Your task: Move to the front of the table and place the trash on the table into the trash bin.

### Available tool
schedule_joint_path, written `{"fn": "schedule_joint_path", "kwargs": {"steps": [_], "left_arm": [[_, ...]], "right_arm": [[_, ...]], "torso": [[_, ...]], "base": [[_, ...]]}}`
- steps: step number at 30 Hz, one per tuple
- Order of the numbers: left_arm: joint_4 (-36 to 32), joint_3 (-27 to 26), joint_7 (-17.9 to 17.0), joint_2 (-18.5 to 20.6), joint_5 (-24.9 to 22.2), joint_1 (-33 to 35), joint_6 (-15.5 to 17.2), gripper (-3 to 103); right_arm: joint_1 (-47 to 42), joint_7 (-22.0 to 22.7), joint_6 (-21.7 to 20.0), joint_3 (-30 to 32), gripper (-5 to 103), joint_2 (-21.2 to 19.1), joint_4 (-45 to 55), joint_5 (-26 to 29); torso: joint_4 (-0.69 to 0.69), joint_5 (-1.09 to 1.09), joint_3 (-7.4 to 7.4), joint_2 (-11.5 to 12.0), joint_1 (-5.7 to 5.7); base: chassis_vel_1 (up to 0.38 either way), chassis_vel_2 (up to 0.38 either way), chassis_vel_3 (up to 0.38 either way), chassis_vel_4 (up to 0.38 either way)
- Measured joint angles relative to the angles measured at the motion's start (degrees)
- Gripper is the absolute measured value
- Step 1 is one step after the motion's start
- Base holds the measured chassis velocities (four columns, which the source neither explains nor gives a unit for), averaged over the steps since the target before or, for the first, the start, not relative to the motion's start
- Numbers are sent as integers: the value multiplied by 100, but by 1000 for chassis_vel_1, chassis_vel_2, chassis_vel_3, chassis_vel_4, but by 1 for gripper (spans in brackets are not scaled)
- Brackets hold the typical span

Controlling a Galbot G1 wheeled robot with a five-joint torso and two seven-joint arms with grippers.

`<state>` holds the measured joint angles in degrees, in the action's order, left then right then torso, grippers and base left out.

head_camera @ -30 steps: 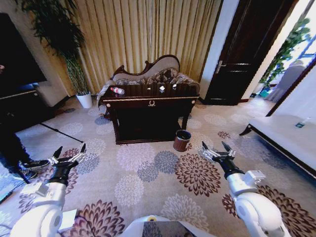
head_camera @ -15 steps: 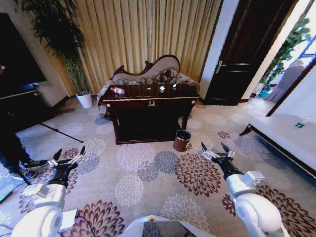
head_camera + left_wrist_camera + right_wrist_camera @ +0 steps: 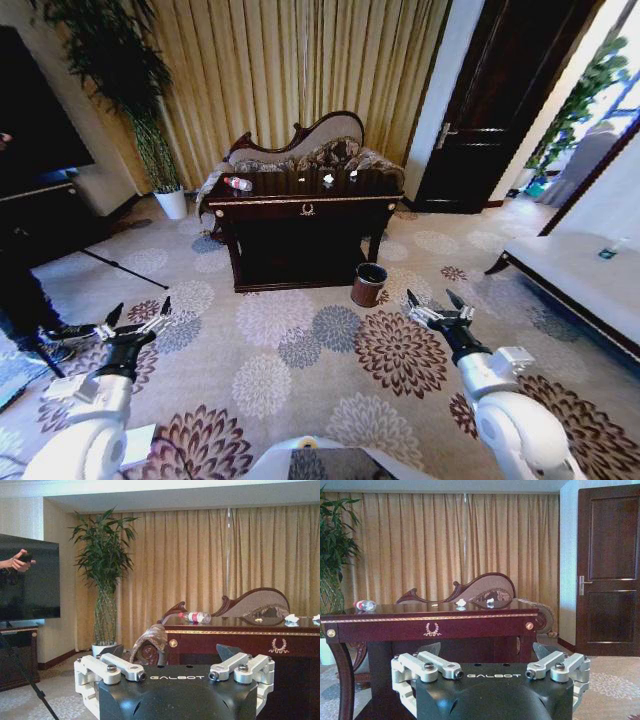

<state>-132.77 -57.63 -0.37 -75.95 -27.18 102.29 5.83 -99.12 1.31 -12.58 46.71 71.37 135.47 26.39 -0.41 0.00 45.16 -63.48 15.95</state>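
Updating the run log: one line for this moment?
approach | table ahead, apart | bottle, paper scraps on top | trash bin on floor | left gripper, right gripper open, empty

The large dark glossy wooden table with gold trim [image 3: 305, 205] is standing in the upper middle of the head view, with the floral sofa with a carved wood back [image 3: 310, 148] sitting directly behind it. The small clear plastic bottle with a red cap [image 3: 237, 183] is lying on the tabletop toward its left end, and two tiny crumpled white paper scraps [image 3: 328, 180] are resting farther right on the same top. The small round reddish-brown trash bin [image 3: 369, 284] is standing on the carpet just below and beside the table's right front leg. The white plant pot [image 3: 172, 203] is sitting left of the table.
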Motion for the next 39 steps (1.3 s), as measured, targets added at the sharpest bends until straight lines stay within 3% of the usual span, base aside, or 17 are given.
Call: {"fn": "schedule_joint_path", "kwargs": {"steps": [39], "left_arm": [[163, -27, 114, -85, 62, 78, -211, 100]], "right_arm": [[-27, -16, 43, -62, 100, 24, -63, -74]], "torso": [[0, -2, 0, 0, 0]], "base": [[-86, 92, 95, -91]]}}
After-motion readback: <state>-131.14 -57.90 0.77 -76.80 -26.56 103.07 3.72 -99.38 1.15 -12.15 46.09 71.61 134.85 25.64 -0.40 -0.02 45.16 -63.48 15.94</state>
